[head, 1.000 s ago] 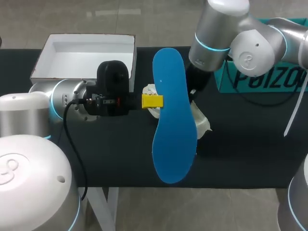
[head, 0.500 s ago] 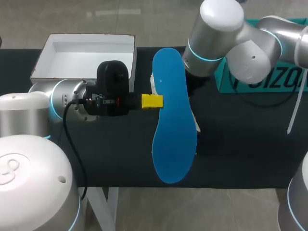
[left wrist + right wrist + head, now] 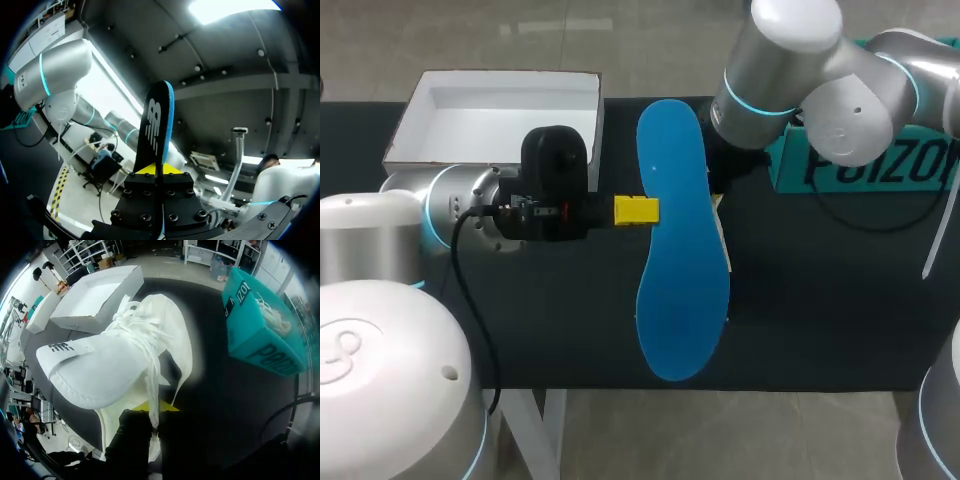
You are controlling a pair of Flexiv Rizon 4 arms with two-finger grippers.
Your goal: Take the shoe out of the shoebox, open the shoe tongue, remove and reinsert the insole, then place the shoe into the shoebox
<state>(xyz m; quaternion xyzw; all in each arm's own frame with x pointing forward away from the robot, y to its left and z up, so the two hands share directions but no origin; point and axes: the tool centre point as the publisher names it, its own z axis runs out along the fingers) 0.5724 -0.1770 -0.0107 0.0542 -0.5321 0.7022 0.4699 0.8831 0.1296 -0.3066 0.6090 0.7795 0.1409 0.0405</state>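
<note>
Right gripper (image 3: pixel 156 406), clamped on the white lace-up sneaker (image 3: pixel 115 355), swung it behind the flat blue insole (image 3: pixel 680 270) pinched by left gripper (image 3: pixel 638 210); reinsertion looks next.

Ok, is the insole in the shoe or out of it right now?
Out. The blue insole is clamped in the left gripper, fully apart from the white shoe, which the right gripper holds.

A matte black table (image 3: pixel 820 310) spreads wide; white legs (image 3: pixel 545 420) beneath.
</note>
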